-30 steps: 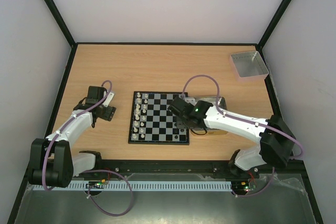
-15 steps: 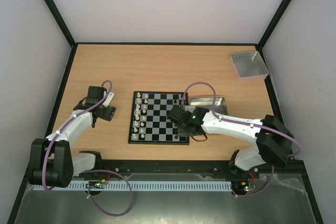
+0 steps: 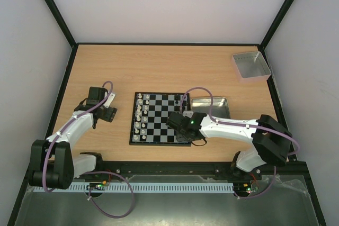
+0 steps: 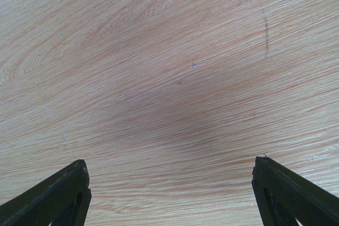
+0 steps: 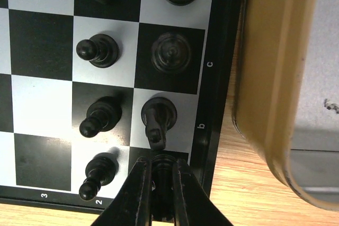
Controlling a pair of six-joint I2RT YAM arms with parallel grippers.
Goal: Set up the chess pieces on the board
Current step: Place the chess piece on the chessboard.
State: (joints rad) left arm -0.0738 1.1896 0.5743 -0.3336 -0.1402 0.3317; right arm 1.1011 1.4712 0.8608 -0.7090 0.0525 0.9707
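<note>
The board (image 3: 159, 142) lies in the middle of the table, with whitish chess pieces (image 3: 139, 115) lined up on its left columns. Black chess pieces stand on its right side, among them pawns (image 5: 98, 51) and a knight (image 5: 158, 117). My right gripper (image 3: 178, 124) hangs over the board's near right corner. In the wrist view the right gripper (image 5: 163, 186) is shut on a black chess piece (image 5: 163, 170) above the corner square. My left gripper (image 3: 106, 114) sits left of the board. Its wrist view shows the left gripper (image 4: 169, 178) open, with only bare wood between the fingers.
A gold-tan tin (image 3: 210, 105) lies right beside the board's right edge, and it looms close in the wrist view (image 5: 275, 78). A grey square tray (image 3: 251, 65) sits at the far right corner. Black-framed walls enclose the table.
My right arm has swung toward the near edge, carrying the gripper from the board's right middle to its near right corner and uncovering the tin. The left arm has not moved.
</note>
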